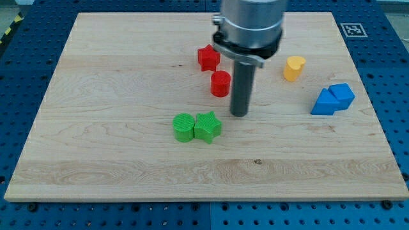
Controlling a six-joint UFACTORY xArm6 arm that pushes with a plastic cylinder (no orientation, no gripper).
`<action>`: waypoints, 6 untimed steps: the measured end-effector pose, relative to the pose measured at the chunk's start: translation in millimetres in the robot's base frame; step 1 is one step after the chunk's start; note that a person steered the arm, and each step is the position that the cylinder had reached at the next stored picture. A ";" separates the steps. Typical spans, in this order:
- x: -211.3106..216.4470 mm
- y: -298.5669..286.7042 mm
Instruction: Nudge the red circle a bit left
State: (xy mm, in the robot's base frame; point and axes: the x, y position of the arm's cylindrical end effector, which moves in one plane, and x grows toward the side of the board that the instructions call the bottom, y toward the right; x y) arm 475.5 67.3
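Note:
The red circle [220, 84] stands on the wooden board near the middle, a little toward the view's top. A red star [208, 58] lies just above it and slightly left. My tip [239, 114] rests on the board to the right of the red circle and somewhat below it, a short gap apart. The rod rises from there to the arm's grey body at the view's top.
A green circle [183, 127] and a green star [208, 126] touch each other below the red circle. A yellow block [294, 68] sits to the right. Two blue blocks [333, 99] lie together near the right edge.

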 end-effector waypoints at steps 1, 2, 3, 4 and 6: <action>-11.3 9.1; -39.6 4.6; -39.9 -11.8; -45.7 -34.5; -9.0 -40.3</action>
